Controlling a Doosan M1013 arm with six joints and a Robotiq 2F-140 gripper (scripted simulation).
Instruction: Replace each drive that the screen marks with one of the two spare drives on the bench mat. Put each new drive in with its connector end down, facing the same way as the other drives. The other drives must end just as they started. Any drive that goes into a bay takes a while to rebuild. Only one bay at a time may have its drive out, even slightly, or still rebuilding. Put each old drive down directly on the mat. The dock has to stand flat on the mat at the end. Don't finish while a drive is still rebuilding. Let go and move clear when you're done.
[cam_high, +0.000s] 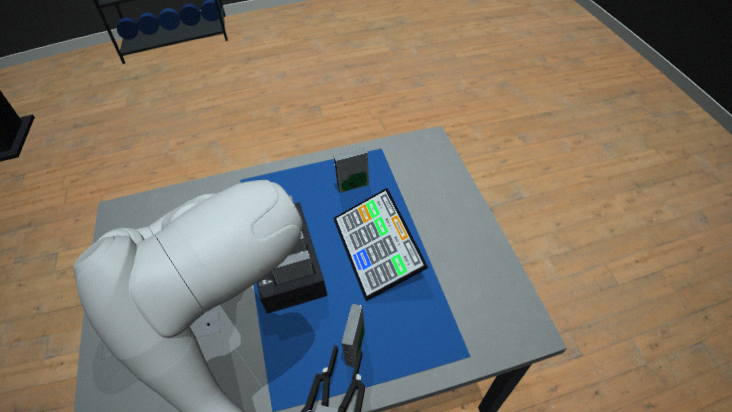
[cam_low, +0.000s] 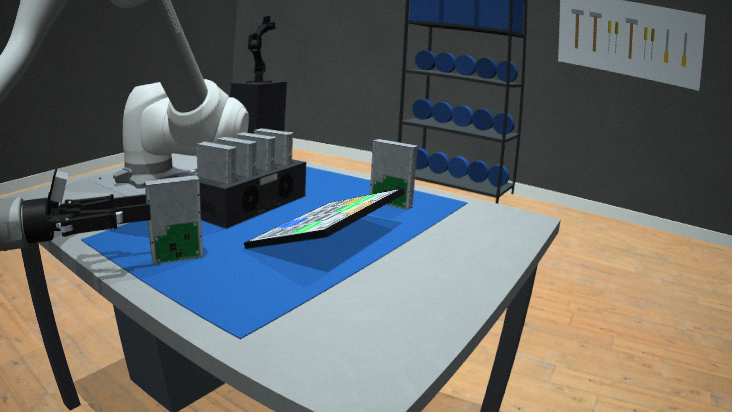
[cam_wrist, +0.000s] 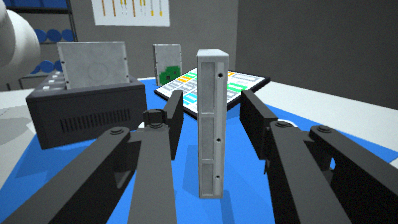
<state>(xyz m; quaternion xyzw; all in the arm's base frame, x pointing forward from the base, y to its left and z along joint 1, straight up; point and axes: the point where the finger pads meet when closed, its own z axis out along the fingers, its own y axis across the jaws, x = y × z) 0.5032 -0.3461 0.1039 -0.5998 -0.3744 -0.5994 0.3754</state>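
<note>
"Was the pincer (cam_high: 346, 353) (cam_low: 148, 207) (cam_wrist: 211, 104) holding anything?"

"No, it was partway open, fingers apart from the near spare drive (cam_high: 353, 332) (cam_low: 174, 217) (cam_wrist: 212, 120)."

"And that drive?"

"Upright on the blue mat (cam_high: 404, 348) (cam_low: 240, 301) (cam_wrist: 175, 187), near the dock (cam_high: 294, 294) (cam_low: 225, 202) (cam_wrist: 95, 112)."

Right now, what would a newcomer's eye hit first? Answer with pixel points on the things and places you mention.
Probably the bright screen (cam_high: 380, 243) (cam_low: 327, 215) (cam_wrist: 190, 98), tilted over the blue mat (cam_high: 409, 327) (cam_low: 245, 291) (cam_wrist: 298, 125). Next, the dock (cam_high: 294, 295) (cam_low: 225, 204) (cam_wrist: 90, 110) beside it, four drives standing in its top. Then the open hand (cam_high: 346, 350) (cam_low: 149, 205) (cam_wrist: 211, 104), fingers either side of an upright spare drive (cam_high: 352, 332) (cam_low: 173, 204) (cam_wrist: 206, 135).
</note>
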